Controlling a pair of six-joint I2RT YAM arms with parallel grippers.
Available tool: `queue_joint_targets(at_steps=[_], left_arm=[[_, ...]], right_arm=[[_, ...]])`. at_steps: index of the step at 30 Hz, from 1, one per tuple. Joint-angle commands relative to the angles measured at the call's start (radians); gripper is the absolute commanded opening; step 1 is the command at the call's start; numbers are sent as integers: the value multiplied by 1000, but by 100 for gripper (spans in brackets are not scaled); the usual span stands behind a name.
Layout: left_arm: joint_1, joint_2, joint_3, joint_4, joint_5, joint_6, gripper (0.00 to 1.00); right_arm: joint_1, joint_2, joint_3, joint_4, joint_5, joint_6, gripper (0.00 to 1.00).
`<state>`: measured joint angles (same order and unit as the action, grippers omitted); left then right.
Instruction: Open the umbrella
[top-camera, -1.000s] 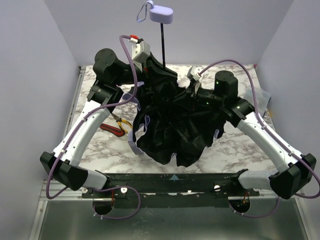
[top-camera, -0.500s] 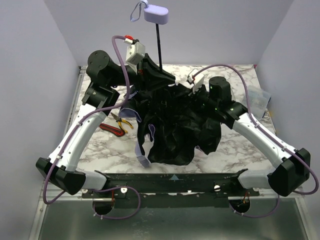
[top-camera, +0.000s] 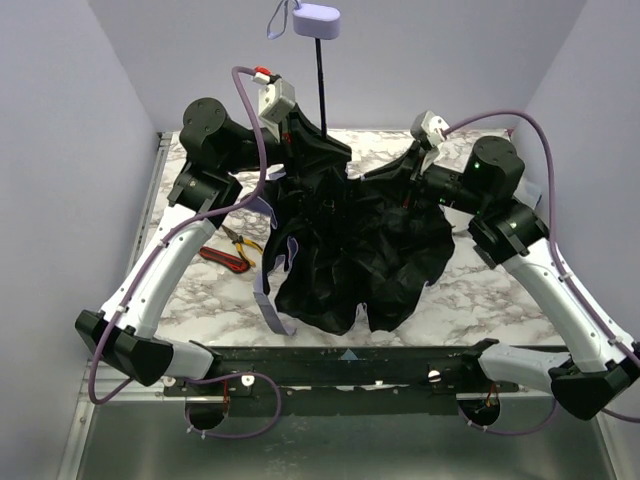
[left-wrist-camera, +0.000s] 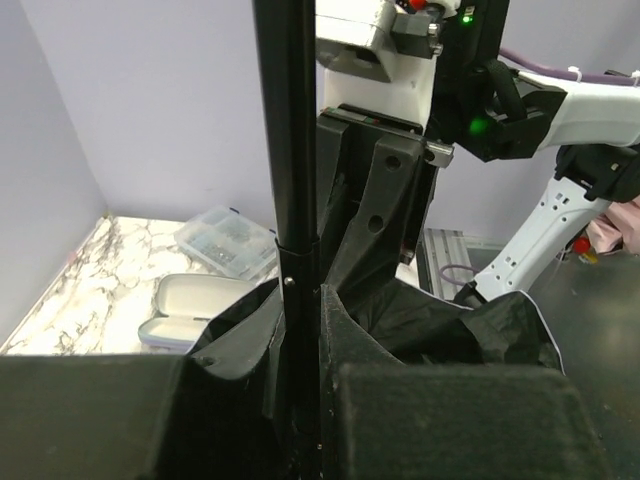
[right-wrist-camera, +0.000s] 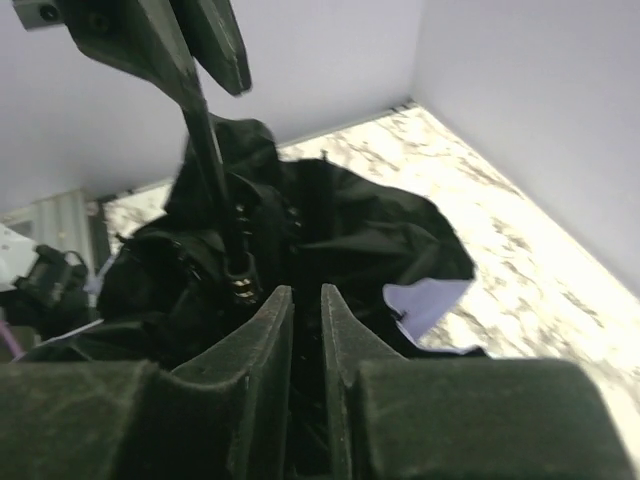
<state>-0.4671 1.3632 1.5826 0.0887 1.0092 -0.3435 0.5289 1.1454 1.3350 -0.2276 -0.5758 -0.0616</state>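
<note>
At centre frame over the desk (top-camera: 470, 290), one umbrella (top-camera: 350, 250), black fabric slumped, handle (top-camera: 317, 21) up top, two pincers, left pincer (left-wrist-camera: 298, 390) clamped on its shaft (top-camera: 321, 90), right pincer (right-wrist-camera: 307, 300) nearly closed, closing on fabric

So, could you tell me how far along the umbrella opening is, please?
Done: shaft extended, handle up. In hand: left gripper clamps the shaft, right gripper is closing on the canopy near the shaft. Left: the canopy hangs crumpled, not spread.
</note>
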Motion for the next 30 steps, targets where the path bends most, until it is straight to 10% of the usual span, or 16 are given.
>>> queue_joint_targets(at_steps=[1, 11, 26, 30], left_arm=[[-6, -1, 47, 57, -34, -15, 0], [-8, -24, 42, 75, -9, -41, 0], [-8, -47, 39, 90, 89, -102, 0], [-11, -33, 64, -38, 32, 13, 0]], right_arm=[[29, 72, 16, 54, -105, 119, 17], [72, 144, -77, 87, 90, 88, 12], [38, 176, -211, 55, 344, -131, 58], [4, 118, -109, 0, 148, -129, 69]])
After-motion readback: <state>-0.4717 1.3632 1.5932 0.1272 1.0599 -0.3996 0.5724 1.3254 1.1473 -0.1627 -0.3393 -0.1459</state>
